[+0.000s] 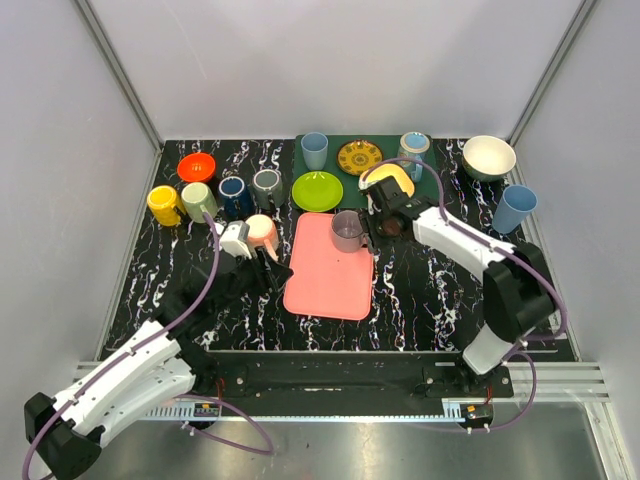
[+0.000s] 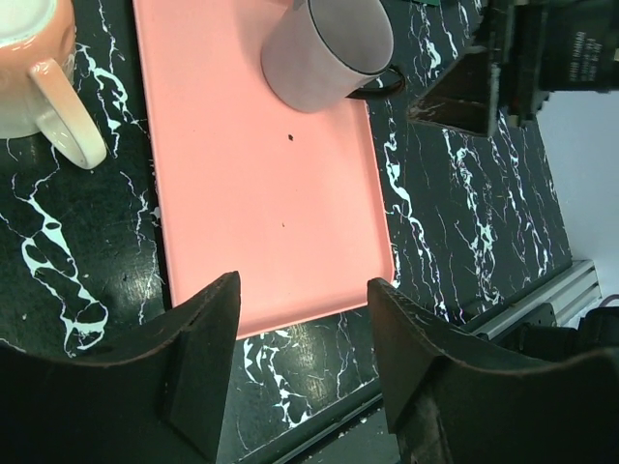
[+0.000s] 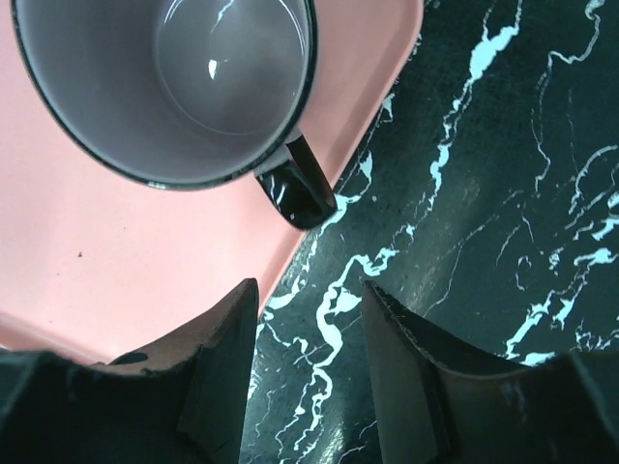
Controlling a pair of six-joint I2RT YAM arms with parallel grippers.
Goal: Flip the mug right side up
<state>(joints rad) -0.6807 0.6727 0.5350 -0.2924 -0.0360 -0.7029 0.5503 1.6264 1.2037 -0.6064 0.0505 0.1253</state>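
Grey mug (image 3: pixel 193 77) upright, mouth up, handle seemingly toward parted right claw (image 3: pixel 309 290).

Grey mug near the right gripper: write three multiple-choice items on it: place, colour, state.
1. Where does the grey mug stand? A) on the pink tray; B) on the green mat; C) in the white bowl.
2. What colour is its handle? A) white; B) black; C) orange.
3. How does it stand? A) upside down; B) on its side; C) upright, mouth up.
Answers: 1 A, the top view shows it at the tray's far right corner. 2 B, the right wrist view shows it glossy black. 3 C, the right wrist view looks down into its inside.
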